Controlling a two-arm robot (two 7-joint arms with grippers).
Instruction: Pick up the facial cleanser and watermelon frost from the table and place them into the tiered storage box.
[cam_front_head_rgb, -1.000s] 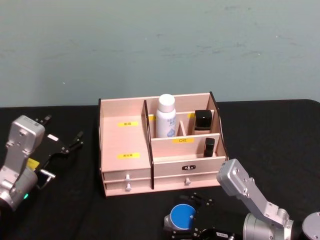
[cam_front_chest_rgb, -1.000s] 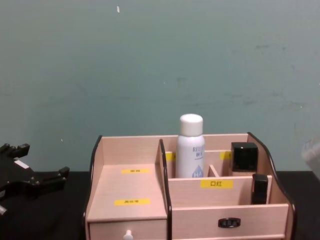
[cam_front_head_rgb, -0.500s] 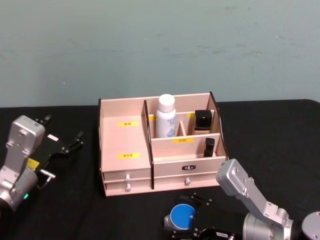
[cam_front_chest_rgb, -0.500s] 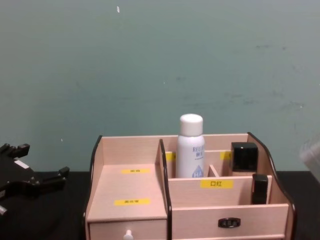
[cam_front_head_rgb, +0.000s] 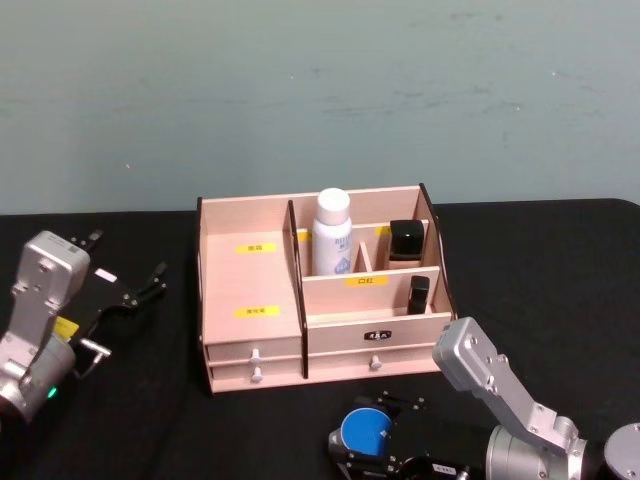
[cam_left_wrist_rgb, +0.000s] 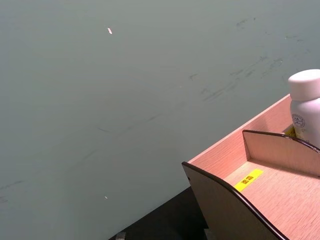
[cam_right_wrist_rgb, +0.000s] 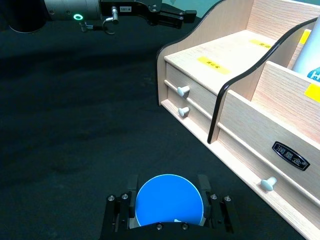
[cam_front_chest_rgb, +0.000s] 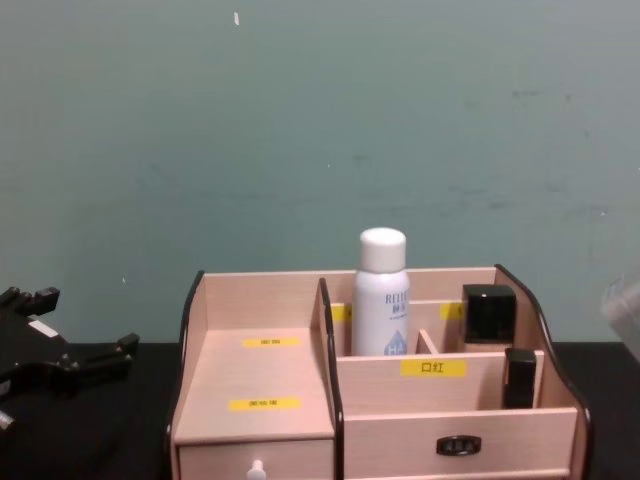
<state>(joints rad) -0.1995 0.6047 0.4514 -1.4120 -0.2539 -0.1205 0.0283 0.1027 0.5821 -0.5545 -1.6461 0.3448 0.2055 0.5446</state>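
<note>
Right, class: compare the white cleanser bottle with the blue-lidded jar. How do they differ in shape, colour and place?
The cleanser is tall and slim; the jar is squat. The cleanser's cap is white; the jar's lid is blue. The cleanser stands in a rear compartment of the box; the jar is in front of it, gripped by the right hand. Both are round and upright.

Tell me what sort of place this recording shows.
Probably a robot test bench, not a home: a black-draped table against a bare green wall, a wooden organiser of toiletries staged on it, the right tool gripping a blue-lidded jar.
</note>
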